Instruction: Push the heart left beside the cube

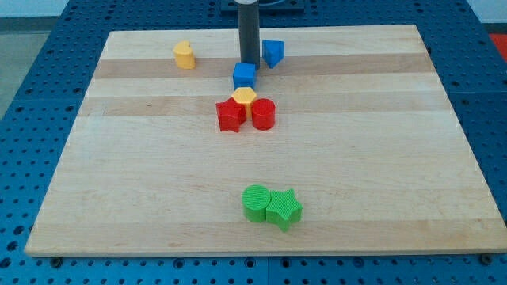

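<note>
Wooden board [158, 198] on blue table; tip [249, 63], holding nothing, touches blue cube [245, 76] from behind; yellow heart [184, 55] well apart, left.

No text, label, brand, number or sign can be read anywhere in the view, neither on the wooden table [142, 182] nor on any of the coloured blocks standing on it.

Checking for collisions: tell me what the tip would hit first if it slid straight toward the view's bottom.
My tip sits just behind the blue cube, so it would likely meet that first; the yellow block follows.
</note>
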